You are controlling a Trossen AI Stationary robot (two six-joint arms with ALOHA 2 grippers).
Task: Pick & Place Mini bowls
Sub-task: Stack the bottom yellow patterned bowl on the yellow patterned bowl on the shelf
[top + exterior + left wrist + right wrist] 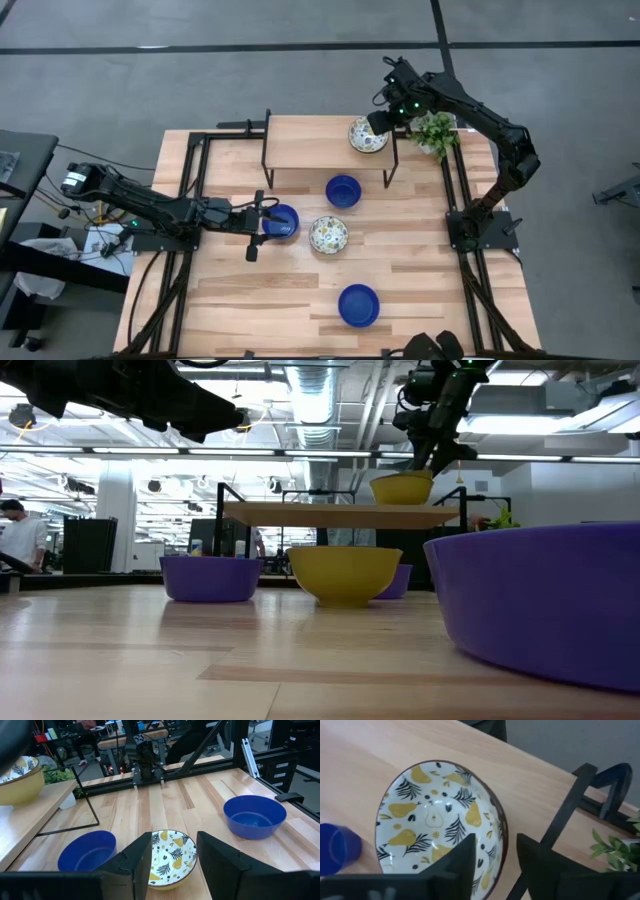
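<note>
A patterned mini bowl (pixel 368 136) sits upright on the right end of a raised wooden shelf (pixel 310 140). My right gripper (pixel 495 842) is open over it, slanting down, one finger on each side of its rim. On the table stand a blue bowl (pixel 343 190), a second patterned bowl (pixel 328 234), a blue bowl (pixel 358 305) near the front edge, and a blue bowl (pixel 285 222) at the left. My left gripper (pixel 268 224) hovers open and level above that last one, with nothing between its fingers (pixel 142 855). My right gripper straddles the patterned bowl's rim (pixel 501 827) on the bowl's right side, one finger (pixel 462 857) inside the bowl and one outside. The fingers come from above, slanting down. The gap is wider than the rim; I cannot tell whether either finger touches. The bowl rests on the shelf.
A small green potted plant (pixel 436 132) stands just right of the shelf, beside my right arm. The shelf's black legs (pixel 266 165) reach down to the table. Black frame rails (pixel 190 170) run along the table's left and right sides. Bare wood lies at the front left.
</note>
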